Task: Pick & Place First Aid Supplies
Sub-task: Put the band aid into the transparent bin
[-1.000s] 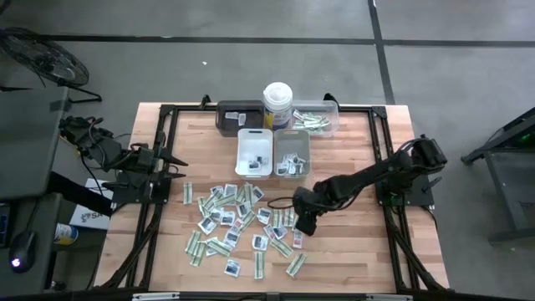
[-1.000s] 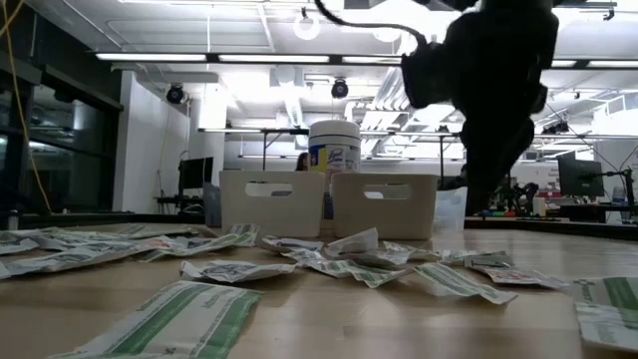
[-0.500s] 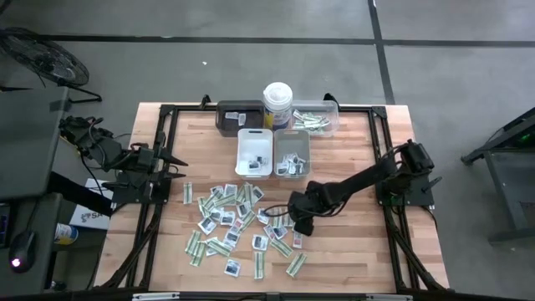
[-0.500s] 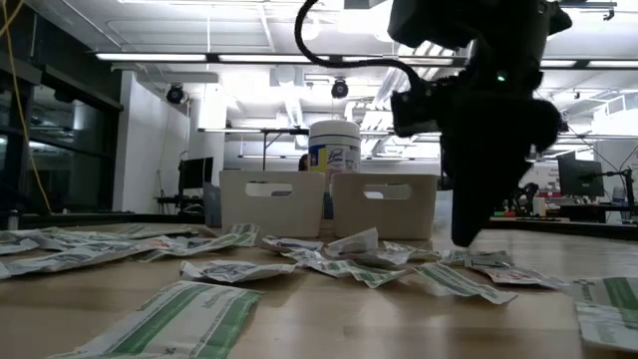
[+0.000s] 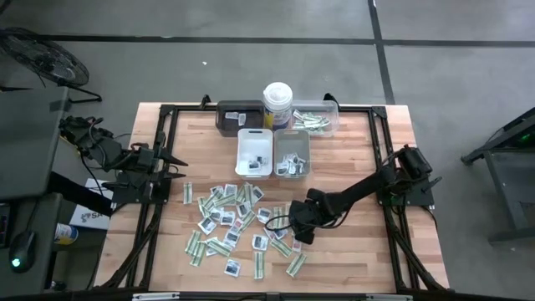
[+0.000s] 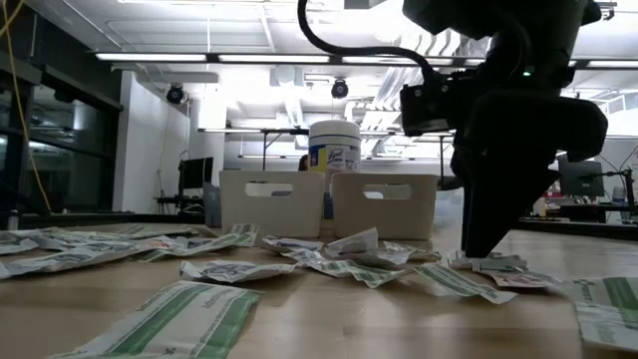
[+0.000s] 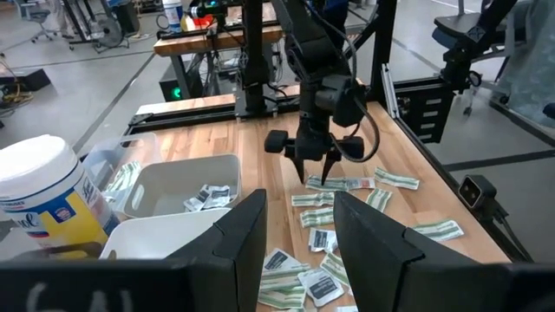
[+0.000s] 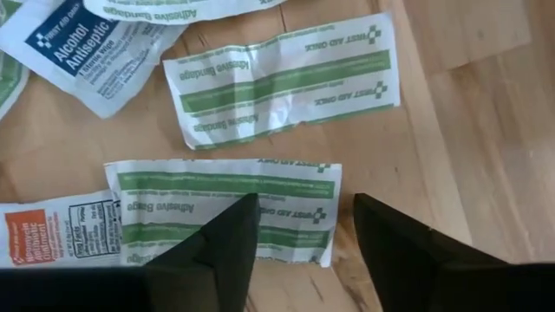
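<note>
The right tool (image 5: 301, 237) hangs low over the right-hand fringe of the scattered first aid supplies (image 5: 238, 221) on the table (image 5: 351, 159), its two fingers (image 8: 208, 251) straddling one end of a green-striped adhesive bandage strip (image 8: 225, 212).

The main risk is a poor pinch. The strip lies flat on the wood and overlaps a white-and-orange packet (image 8: 52, 238) at its other end, so the closing fingers could slide over the paper and come up empty, or drag that neighbour along and lift two items. A second strip (image 8: 282, 78) lies just beyond it, close enough to be nudged out of place. A thin wrapper caught only by its edge could also slip out on the way to the white bin (image 5: 255, 153) and the grey bin (image 5: 292, 153) behind the pile.

The right tool is spread apart with nothing between its fingers; whether the tips already touch the strip is hard to judge from here.

The left tool (image 7: 299, 247) waits off the pile's left side, parted and empty.
</note>
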Motion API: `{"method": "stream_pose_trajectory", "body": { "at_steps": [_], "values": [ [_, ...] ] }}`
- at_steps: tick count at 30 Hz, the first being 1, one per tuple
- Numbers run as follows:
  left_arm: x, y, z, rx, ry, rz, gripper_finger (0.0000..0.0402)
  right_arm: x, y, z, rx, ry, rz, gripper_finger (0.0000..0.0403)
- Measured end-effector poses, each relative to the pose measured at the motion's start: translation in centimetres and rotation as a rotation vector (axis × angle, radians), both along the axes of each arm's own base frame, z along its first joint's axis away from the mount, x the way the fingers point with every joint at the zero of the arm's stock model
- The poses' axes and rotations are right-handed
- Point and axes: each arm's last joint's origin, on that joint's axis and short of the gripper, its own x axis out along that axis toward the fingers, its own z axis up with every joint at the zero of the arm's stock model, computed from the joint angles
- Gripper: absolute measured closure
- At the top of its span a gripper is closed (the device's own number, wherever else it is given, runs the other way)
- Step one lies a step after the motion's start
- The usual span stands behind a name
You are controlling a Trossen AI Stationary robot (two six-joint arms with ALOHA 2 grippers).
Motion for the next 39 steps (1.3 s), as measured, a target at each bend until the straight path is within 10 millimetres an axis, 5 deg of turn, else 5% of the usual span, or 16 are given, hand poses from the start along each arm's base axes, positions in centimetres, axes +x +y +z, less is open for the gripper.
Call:
{"method": "stream_pose_trajectory", "body": {
  "at_steps": [21, 29, 39],
  "values": [
    [0.0, 0.0, -0.1, 0.009, 0.014, 0.000, 0.0269, -0.2, 0.5, 0.4, 0.053, -0.049, -0.213, 0.0396],
    [0.0, 0.0, -0.2, 0.019, 0.016, -0.024, 0.0269, -0.5, 0.5, 2.1, 0.187, -0.071, -0.372, 0.0401],
    [0.0, 0.0, -0.2, 0.022, 0.017, -0.029, 0.0269, -1.3, -0.1, 7.4, 0.321, -0.209, -0.461, 0.0402]
  ]
}}
